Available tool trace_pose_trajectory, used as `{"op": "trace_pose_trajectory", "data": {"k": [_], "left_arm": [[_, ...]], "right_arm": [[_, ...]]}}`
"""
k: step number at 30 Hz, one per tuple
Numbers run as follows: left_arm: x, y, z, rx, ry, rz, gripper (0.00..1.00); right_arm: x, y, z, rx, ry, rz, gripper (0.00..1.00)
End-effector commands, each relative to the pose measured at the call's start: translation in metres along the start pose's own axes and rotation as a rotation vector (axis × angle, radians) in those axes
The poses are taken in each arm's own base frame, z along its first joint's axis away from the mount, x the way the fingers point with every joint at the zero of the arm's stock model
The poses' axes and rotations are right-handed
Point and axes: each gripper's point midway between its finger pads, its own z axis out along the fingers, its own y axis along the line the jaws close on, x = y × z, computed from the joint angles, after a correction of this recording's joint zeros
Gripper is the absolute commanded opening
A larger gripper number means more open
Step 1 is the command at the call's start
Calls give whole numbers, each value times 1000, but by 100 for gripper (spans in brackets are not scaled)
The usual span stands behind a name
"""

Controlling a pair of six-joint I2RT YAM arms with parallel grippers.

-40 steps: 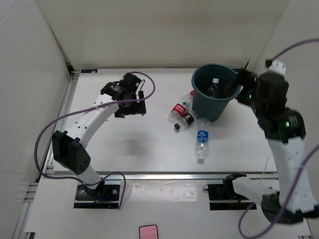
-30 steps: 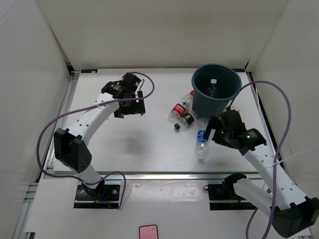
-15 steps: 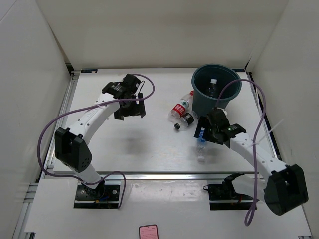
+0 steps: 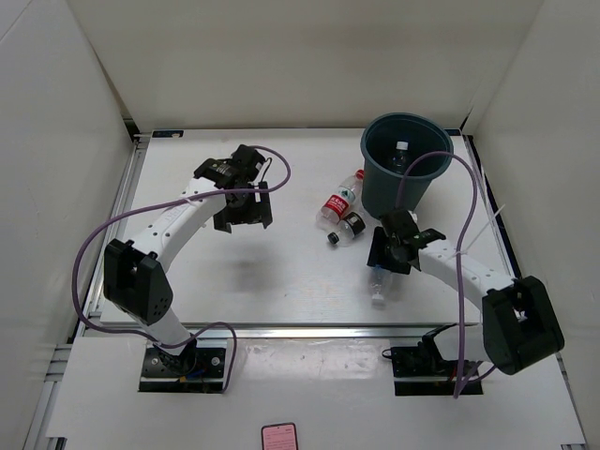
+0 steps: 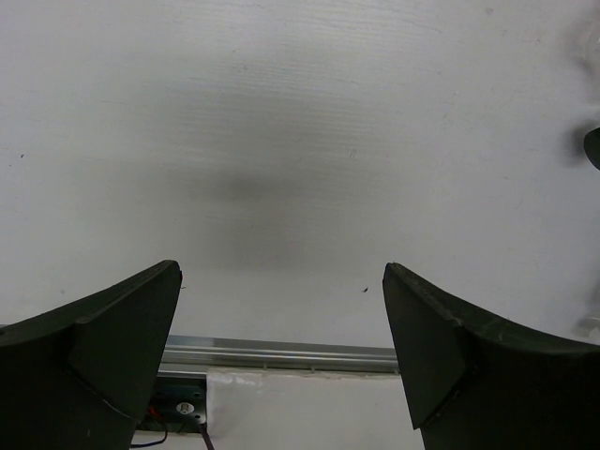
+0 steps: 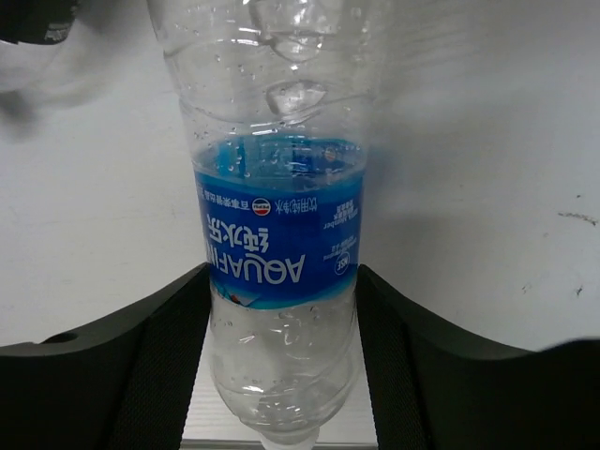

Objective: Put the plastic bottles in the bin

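Note:
A clear plastic bottle with a blue label point(image 6: 279, 234) lies on the white table in front of the bin, its cap end point(image 4: 378, 289) toward the near edge. My right gripper point(image 4: 385, 253) point(image 6: 281, 274) is down over it, and both dark fingers point(image 6: 169, 356) press against its sides. The dark teal bin point(image 4: 405, 199) stands at the back right with one bottle point(image 4: 401, 148) inside. A red-labelled bottle point(image 4: 336, 206) and a dark-labelled one point(image 4: 352, 225) lie left of the bin's base. My left gripper point(image 4: 242, 214) point(image 5: 281, 272) hangs open above bare table.
A small black cap point(image 4: 332, 239) is on the dark-labelled bottle by the bin. The table's metal front rail point(image 5: 281, 354) shows between my left fingers. White walls close the table in at the left, back and right.
My right arm swung from beside the bin down to the blue-labelled bottle, and its fingers closed in against the bottle's sides. The left arm barely moved.

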Motion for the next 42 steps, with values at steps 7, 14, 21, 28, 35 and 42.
{"op": "trace_pose_trajectory", "data": {"k": [7, 14, 21, 28, 35, 42], "left_arm": [[-3, -1, -12, 40, -40, -1, 100], [-6, -1, -12, 36, -53, -3, 100], [-10, -22, -11, 142, -59, 5, 100], [-20, -64, -17, 320, -36, 58, 100], [-37, -76, -13, 328, -52, 67, 100], [-70, -94, -22, 350, -113, 6, 100]], "right_arm": [[13, -6, -37, 50, 109, 56, 31], [-19, 9, -166, -81, -11, 70, 10], [-177, 22, -273, -65, -615, 65, 14], [-334, 35, -269, 179, -885, 72, 15], [-362, 32, -216, 246, -849, 96, 75], [-310, 10, -252, 212, -841, 223, 100]]}}
